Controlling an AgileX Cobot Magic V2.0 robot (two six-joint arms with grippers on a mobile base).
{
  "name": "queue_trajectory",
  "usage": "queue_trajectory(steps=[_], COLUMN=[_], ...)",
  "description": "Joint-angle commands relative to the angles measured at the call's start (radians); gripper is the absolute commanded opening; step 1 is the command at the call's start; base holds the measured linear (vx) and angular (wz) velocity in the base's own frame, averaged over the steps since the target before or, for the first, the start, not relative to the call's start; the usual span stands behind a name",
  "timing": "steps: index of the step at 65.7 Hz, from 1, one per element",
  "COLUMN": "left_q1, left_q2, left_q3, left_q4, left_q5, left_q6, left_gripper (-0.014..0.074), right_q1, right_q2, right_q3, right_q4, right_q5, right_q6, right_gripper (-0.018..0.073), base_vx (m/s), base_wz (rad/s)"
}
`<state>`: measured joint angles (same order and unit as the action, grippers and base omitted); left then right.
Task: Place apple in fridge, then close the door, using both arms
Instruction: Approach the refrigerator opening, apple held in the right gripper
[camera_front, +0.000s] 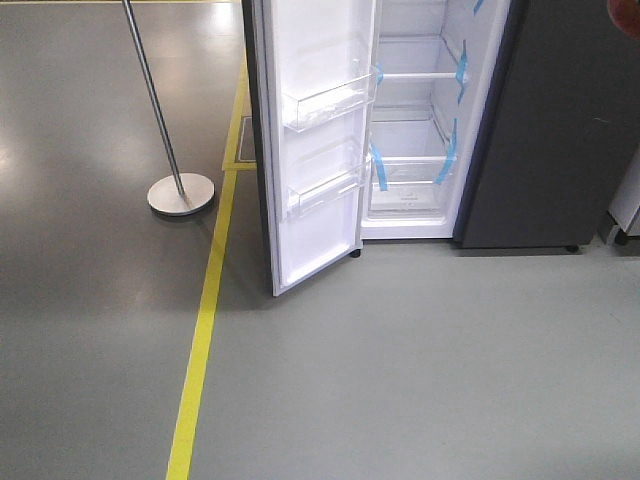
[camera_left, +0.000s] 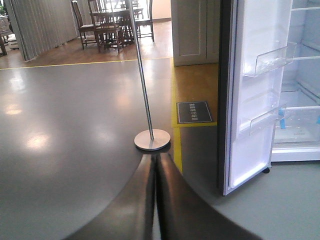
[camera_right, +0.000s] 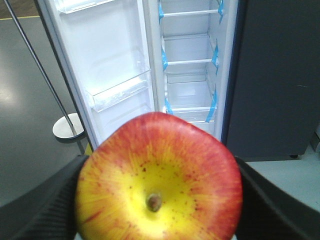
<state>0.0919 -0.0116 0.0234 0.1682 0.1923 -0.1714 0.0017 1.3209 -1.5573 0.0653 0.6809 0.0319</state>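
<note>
right wrist view, nearest: the right gripper (camera_right: 160, 212) is clamping the apple (camera_right: 159, 175) between its two dark fingers (camera_right: 47, 205), one pressing on each side. the apple is filling the lower half of that view, stem end facing the camera, yellow around the stem and red toward the rim. it is sitting outside the fridge (camera_right: 190, 75), in front of the open compartment and well apart from it.

left wrist view, nearest: the left gripper (camera_left: 155, 159) is holding its jaws pressed together with nothing between them, hanging over bare grey floor.

further out: a yellow floor line (camera_front: 205, 300) is running toward the fridge's left side. a metal pole stand (camera_front: 181, 192) is standing on its round base just left of that line.

the door (camera_front: 315, 150) is standing wide open, swung to the left, white inner face showing, and two clear bins (camera_front: 330, 100) are sitting on it one above the other. the fridge interior is showing white walls and glass shelves with blue tape strips (camera_front: 379, 170) hanging from the edges. its dark grey side panel (camera_front: 560, 130) is lying to the right.

farthest, left wrist view: a dark floor mat (camera_left: 194, 111) is lying beside the door, and wooden chairs (camera_left: 107, 22) are standing around a table.
</note>
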Motion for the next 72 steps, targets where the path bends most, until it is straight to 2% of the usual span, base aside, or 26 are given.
queue_trajectory(steps=[1,72], left_q1=[-0.005,-0.005], left_q2=[-0.015,-0.015], left_q3=[-0.017,-0.017], left_q4=[-0.008,-0.008], left_q5=[-0.067,-0.067], left_q6=[0.001,0.001], left_gripper=[-0.0006,-0.0006], right_q1=[-0.002,-0.002], right_q2=[-0.028,-0.028], right_q3=[-0.032,-0.032], right_q4=[-0.003,-0.003], right_q5=[-0.082,-0.082], right_q6=[-0.009,-0.009], right_gripper=[0.0196,0.0196], base_vx=[0.18,0.18], base_wz=[-0.05,0.01])
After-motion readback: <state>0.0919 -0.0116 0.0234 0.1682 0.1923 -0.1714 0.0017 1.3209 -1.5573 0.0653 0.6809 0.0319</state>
